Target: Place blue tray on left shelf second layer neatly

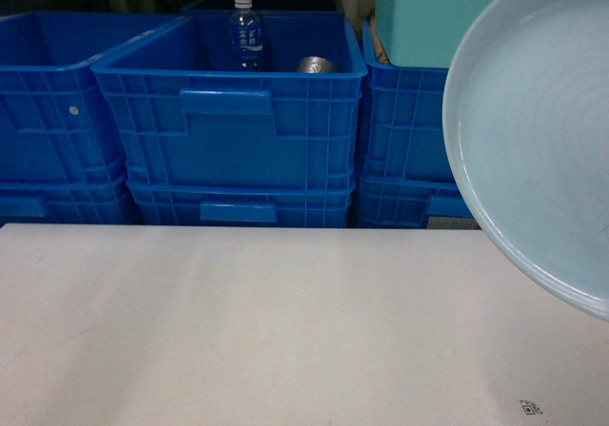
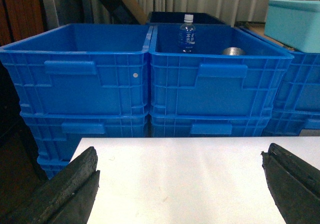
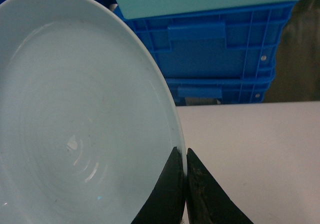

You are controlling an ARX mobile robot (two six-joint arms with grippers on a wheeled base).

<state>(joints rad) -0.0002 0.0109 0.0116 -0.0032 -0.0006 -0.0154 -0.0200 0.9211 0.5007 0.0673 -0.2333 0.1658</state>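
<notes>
Blue tray (image 3: 75,119), partly cropped, seemingly tilted, pinched by right claw (image 3: 186,171); left claw (image 2: 180,184) spread.

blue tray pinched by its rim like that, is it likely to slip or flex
The blue tray looks glossy, so the right end effector, gripping only its rim, may let it pivot or slip. It holds its round shape while tilted off the table, so probably stiff and fairly light.
</notes>
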